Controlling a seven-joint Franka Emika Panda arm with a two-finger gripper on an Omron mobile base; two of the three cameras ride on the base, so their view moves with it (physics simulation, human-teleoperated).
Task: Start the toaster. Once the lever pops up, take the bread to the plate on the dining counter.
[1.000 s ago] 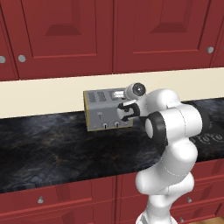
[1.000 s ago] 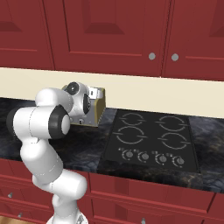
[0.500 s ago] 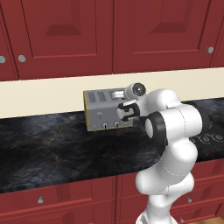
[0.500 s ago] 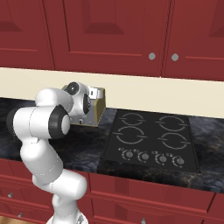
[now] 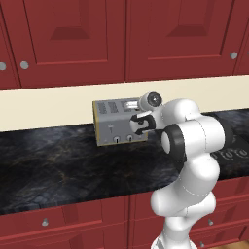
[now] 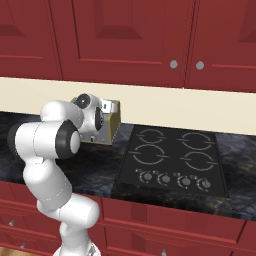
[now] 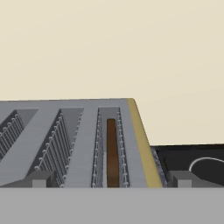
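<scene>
Left base view: the toaster [image 5: 116, 121] is seen at the back of the black worktop [image 5: 58, 165], with the gripper [image 5: 138, 124] held at its right front.

Right base view: the toaster [image 6: 111, 120] is mostly hidden by the arm, left of the hob [image 6: 172, 160].

Hand view: the bread [image 7: 112, 151] is sunk in the rightmost slot, between widely parted fingertips [image 7: 40, 179]; nothing is gripped.

The toaster [image 6: 111, 122] is seen on the black table [image 6: 235, 150], just left of the hob [image 6: 172, 161], largely hidden behind the white arm [image 6: 52, 145].
</scene>
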